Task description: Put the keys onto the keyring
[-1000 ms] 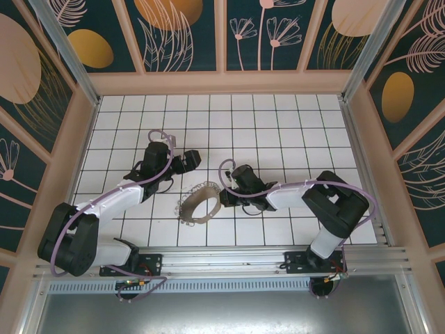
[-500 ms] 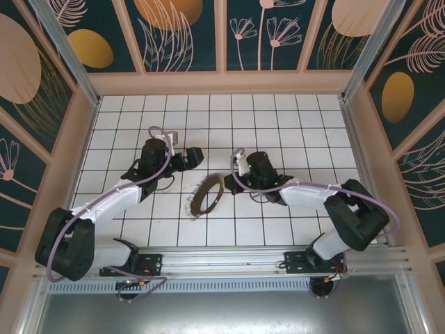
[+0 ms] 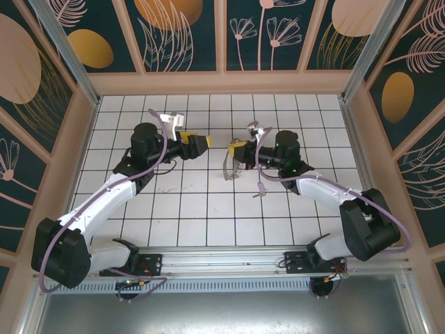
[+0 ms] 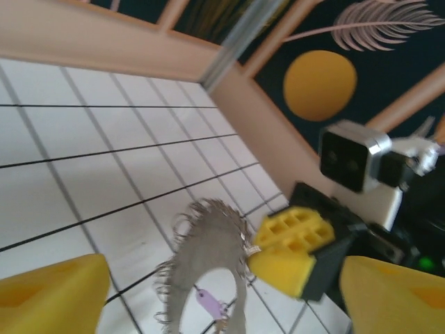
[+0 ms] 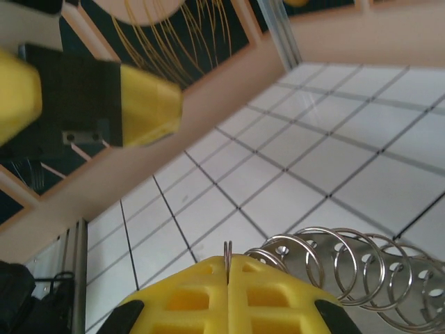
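The keyring [image 3: 229, 167] is a grey-brown loop edged with small metal rings [image 5: 348, 268]. It hangs off the floor from my right gripper [image 3: 237, 148], whose yellow fingers [image 5: 278, 296] are shut on one thin ring at its edge. My left gripper [image 3: 200, 142] is level with it, a short gap to its left, pointing at it with the jaws open and nothing between them. In the left wrist view the loop [image 4: 208, 240] sits between my open yellow fingertips [image 4: 59, 292], and the small lilac key [image 4: 207, 302] shows through it, on the tiles. The same key [image 3: 259, 188] lies below the right gripper.
The white tiled floor [image 3: 201, 216] is walled by a wooden frame [image 3: 222, 82] with patterned panels. The right wrist camera block [image 4: 351, 156] faces the left gripper. Purple cables run along both arms.
The right gripper has lifted the keyring off the tiles and carried it toward the back. The left gripper has risen and turned to face it.
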### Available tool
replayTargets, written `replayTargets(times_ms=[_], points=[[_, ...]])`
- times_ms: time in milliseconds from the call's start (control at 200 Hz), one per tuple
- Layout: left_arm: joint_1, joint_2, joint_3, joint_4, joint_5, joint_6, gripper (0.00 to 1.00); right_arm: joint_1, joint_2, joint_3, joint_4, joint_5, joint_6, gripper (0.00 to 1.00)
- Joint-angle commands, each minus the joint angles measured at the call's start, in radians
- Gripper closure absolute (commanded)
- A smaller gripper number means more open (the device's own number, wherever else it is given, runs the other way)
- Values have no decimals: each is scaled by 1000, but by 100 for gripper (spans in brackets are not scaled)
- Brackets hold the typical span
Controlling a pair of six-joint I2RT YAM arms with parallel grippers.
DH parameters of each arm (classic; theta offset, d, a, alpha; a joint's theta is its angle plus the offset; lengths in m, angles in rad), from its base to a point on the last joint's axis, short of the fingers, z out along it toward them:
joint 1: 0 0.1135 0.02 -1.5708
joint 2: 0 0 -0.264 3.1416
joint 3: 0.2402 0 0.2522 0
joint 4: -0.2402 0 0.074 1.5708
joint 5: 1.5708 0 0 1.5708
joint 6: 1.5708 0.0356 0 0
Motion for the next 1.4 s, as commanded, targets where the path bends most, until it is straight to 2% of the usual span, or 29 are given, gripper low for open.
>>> replayTargets(times_ms=[0,275,551,691,816,1396], points=[[-6,25,49,79,150,50,22,-20,-42,69,143,-89,36,100],[-6,90,82,228,290,20,48,-48,-21,142,197,-148,103,100],[-6,117,80,328,327,-31,55,-50,29,164,313,-219,202,100],[-6,142,72,406,349,-83,62,-49,52,176,341,-249,236,100],[-6,154,71,452,355,-113,65,-48,68,185,359,-263,258,100],[-13,202,60,568,359,-195,67,-28,96,195,413,-269,297,100]])
